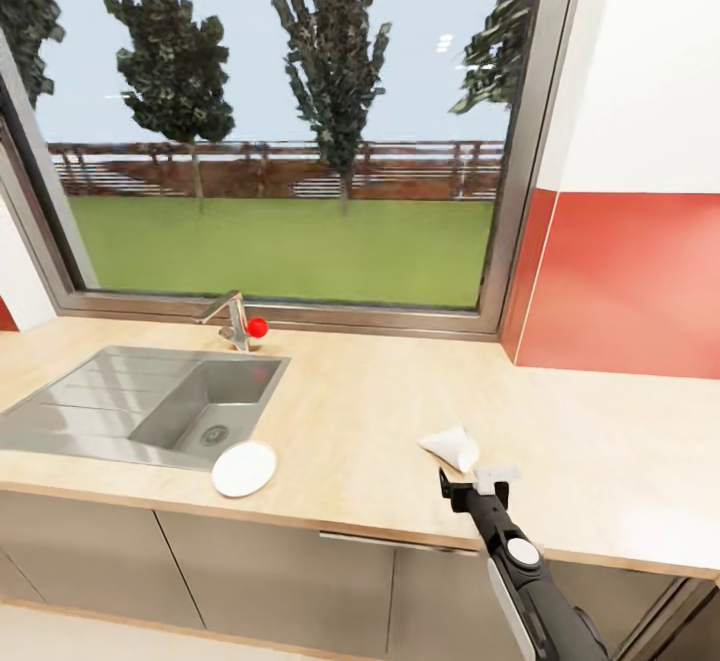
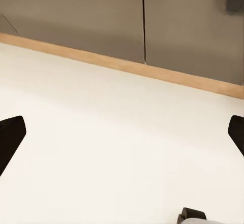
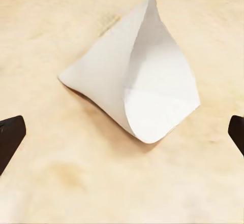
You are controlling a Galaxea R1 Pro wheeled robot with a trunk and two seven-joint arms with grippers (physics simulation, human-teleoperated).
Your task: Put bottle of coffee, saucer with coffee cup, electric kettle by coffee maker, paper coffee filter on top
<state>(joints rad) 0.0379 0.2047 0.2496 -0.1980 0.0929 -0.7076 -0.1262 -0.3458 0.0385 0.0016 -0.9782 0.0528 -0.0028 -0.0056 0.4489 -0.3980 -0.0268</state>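
Right gripper (image 1: pixel 478 486), black-fingered on its dark arm, is hovering over the pale wood-grain worktop (image 1: pixel 400 411) with its fingers spread wide apart, and the white cone-shaped paper coffee filter (image 1: pixel 452 447) is lying on its side just beyond the fingertips, touching neither. In the right wrist view the filter (image 3: pixel 137 89) is resting on the worktop between the two dark fingertips (image 3: pixel 9 140), its open mouth facing the camera and its point aimed away. Left gripper (image 2: pixel 122 137) is also standing open, its fingertips at either edge of the left wrist view above a pale floor, with grey cabinet fronts (image 2: pixel 127 21) beyond. Well to the left of the filter, a round white saucer (image 1: pixel 244 468) is sitting flat on the worktop, at the near right corner of the steel sink (image 1: pixel 90 406).
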